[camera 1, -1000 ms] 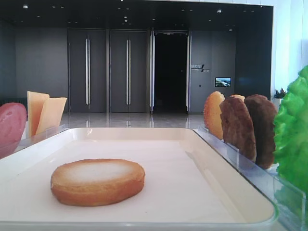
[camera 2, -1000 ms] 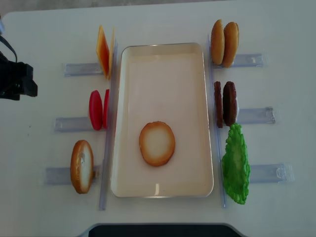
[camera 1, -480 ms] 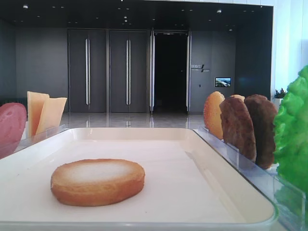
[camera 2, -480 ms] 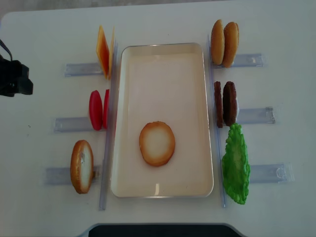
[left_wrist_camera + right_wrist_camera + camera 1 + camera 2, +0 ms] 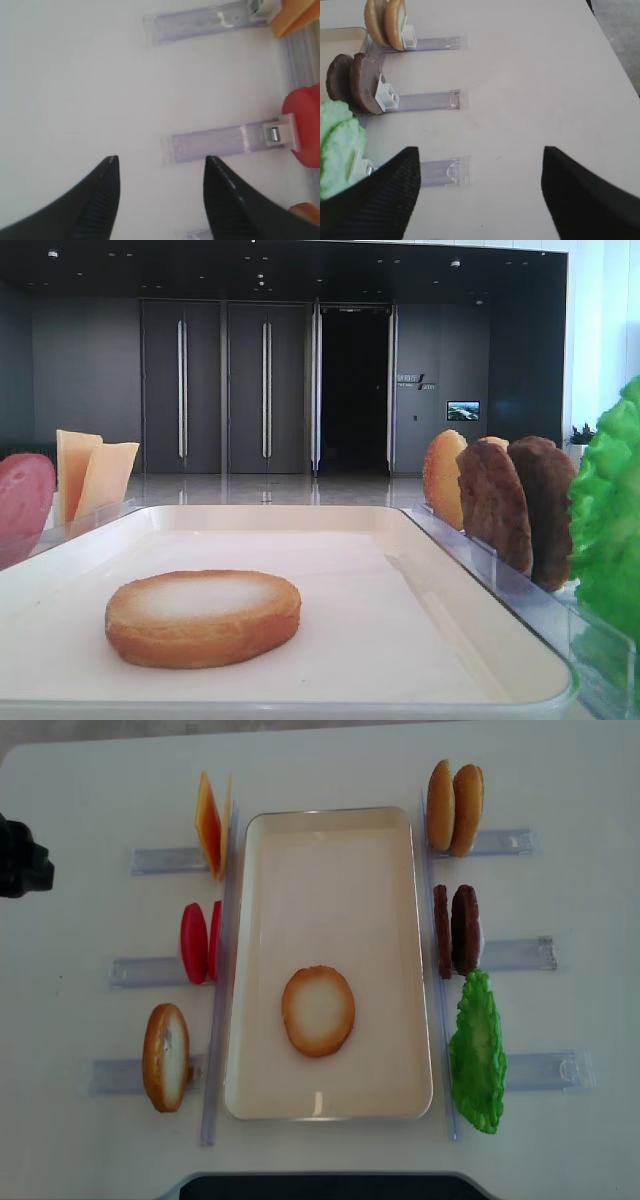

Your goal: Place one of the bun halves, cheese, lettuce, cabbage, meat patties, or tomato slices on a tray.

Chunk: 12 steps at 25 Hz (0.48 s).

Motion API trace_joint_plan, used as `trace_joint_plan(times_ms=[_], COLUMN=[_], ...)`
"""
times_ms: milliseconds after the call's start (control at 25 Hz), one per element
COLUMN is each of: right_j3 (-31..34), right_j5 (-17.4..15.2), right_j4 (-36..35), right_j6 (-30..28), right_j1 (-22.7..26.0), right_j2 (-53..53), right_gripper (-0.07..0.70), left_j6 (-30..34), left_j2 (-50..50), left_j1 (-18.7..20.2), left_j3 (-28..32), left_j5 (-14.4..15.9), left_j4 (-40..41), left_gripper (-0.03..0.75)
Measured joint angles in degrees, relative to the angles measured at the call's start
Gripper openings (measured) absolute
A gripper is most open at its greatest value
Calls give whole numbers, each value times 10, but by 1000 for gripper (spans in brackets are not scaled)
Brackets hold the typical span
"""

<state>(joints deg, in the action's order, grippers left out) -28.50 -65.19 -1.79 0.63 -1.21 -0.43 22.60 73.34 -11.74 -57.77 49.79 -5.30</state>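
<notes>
One bun half point(image 5: 318, 1011) lies flat on the tray point(image 5: 330, 830), toward 6 o'clock; both grippers are spread and empty.

A neighbouring slice could be toppled from its clear holders point(image 5: 220, 142) if the left gripper point(image 5: 161, 192) is brought in crooked. The tomato slices point(image 5: 200, 942) at 9 o'clock are shown whole from overhead, while the right gripper point(image 5: 480, 192) is seen only by its wrist camera.
</notes>
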Motion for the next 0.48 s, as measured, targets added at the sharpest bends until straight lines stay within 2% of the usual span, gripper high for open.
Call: trace_joint_plan(times_ms=[160, 480], right_j3=[0, 0], right_j5=[0, 0], right_j4=[0, 0], right_j6=[0, 0], right_j1=[0, 0], right_j2=[0, 0], right_gripper=[514, 514], left_j6=[-31, -43], left_j2=[-53, -164], left_j1=[42, 48], left_j3=[0, 1], left_j5=[9, 54], left_j4=[20, 24], left_gripper=[406, 391])
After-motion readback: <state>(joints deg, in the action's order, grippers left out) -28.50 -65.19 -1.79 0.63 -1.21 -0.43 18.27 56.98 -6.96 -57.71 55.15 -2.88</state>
